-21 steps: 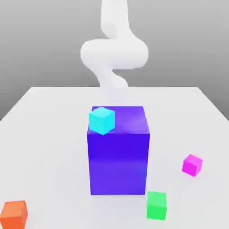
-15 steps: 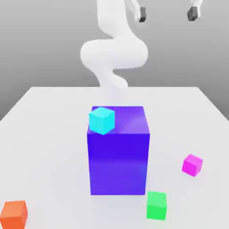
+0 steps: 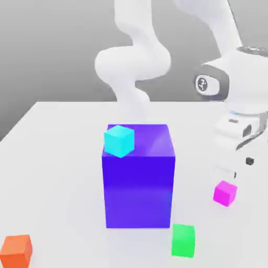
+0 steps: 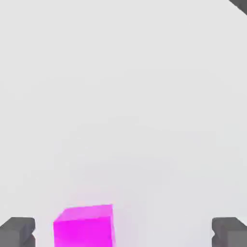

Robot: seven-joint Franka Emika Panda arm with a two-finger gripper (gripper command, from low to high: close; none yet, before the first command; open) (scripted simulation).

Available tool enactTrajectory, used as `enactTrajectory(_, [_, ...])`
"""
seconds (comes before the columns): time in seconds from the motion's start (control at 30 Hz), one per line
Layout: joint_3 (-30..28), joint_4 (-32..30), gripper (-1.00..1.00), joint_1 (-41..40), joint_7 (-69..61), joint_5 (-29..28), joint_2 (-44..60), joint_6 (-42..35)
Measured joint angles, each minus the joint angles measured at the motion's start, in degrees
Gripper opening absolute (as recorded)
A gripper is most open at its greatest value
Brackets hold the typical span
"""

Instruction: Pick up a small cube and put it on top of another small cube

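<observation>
Magenta small cube [image 4: 84, 226] between spread hand [image 4: 123, 231] fingers.

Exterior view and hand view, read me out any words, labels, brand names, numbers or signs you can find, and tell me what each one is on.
None to read: no words, numbers or brand names.
The pink cube, turquoise cube, green cube, orange cube and big blue block have plain faces.
The table is bare white.
A round dark mark sits on the arm's wrist; it is not readable as a letter or a number.
</observation>
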Motion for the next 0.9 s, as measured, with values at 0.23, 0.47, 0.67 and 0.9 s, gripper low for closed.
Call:
enactTrajectory(0.23, [-11.7,2.2,-1.0,9.6,8.3,-11.2,13.9,10.7])
enactTrajectory(0.47, [-11.7,2.2,-1.0,9.5,8.6,-11.5,13.9,10.7])
enactTrajectory(0.67, [-4.4,-0.2,-1.0,4.6,1.3,-1.8,2.8,2.1])
enactTrajectory(0.9, [-8.7,6.4,-1.0,-7.5,-15.5,2.5,0.1,-7.1])
